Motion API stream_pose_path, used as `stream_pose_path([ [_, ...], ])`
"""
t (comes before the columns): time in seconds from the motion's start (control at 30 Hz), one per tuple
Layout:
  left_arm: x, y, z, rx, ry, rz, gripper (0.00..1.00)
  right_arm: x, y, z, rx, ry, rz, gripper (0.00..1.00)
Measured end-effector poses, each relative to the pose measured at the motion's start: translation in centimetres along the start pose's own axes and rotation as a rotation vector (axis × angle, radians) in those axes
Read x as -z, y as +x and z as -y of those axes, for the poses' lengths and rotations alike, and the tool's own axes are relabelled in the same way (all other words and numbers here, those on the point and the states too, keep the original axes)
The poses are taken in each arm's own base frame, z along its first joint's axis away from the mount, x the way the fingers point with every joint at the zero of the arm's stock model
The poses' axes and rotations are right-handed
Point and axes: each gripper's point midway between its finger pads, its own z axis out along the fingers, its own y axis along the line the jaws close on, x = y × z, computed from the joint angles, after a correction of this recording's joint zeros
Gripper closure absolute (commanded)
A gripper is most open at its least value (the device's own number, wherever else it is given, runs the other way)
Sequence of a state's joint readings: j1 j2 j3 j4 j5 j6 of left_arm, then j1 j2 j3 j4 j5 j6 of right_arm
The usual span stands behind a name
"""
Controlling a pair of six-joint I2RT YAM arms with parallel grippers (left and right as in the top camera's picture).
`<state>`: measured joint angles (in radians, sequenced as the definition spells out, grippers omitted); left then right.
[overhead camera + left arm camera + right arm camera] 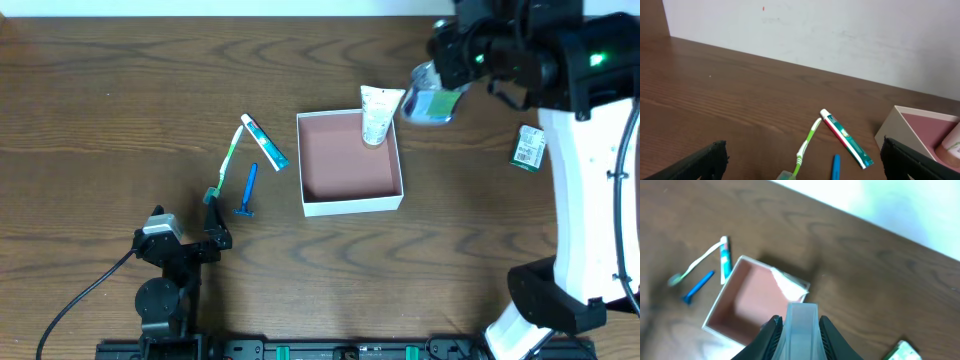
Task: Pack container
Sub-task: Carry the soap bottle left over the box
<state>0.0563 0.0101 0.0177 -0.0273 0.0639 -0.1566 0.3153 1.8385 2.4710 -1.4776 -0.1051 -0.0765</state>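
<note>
The container [350, 204], a shallow white box with a reddish-pink inside, sits mid-table and also shows in the right wrist view [720, 311] and the left wrist view [900, 120]. A white tube [378, 112] leans in its far right corner. My right gripper [799, 335] is shut on a translucent pale-blue bottle [432, 100], held above the table just right of the box's far corner. My left gripper [802, 162] is open and empty near the front left, close to a green toothbrush [225, 165], a toothpaste tube [265, 142] and a blue razor [248, 190].
A small green-white carton [528, 147] lies on the table at the right, under the right arm; its corner shows in the right wrist view [900, 350]. A black cable [80, 300] runs from the left gripper. A white wall stands behind the table.
</note>
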Motion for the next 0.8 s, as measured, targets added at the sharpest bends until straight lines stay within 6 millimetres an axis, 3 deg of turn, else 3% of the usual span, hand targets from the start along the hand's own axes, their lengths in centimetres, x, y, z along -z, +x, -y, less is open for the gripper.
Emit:
stream_pose_path([
  [0.23,0.0,0.0,0.0,0.000,0.000,0.000,0.02,-0.4,0.6,-4.7,0.071,-0.073,-0.028,0.94],
  [0.37,0.0,0.0,0.0,0.000,0.000,0.000,0.02,-1.6,0.8,-6.9,0.108,-0.106,-0.043,0.94],
  [0.57,0.0,0.0,0.0,0.000,0.000,0.000,0.02,-5.7,2.8,-8.7,0.155,-0.115,-0.120,0.94],
  [0.8,0.0,0.0,0.0,0.000,0.000,0.000,0.02,-10.9,4.8,-9.4,0.179,-0.117,-0.163,0.95],
])
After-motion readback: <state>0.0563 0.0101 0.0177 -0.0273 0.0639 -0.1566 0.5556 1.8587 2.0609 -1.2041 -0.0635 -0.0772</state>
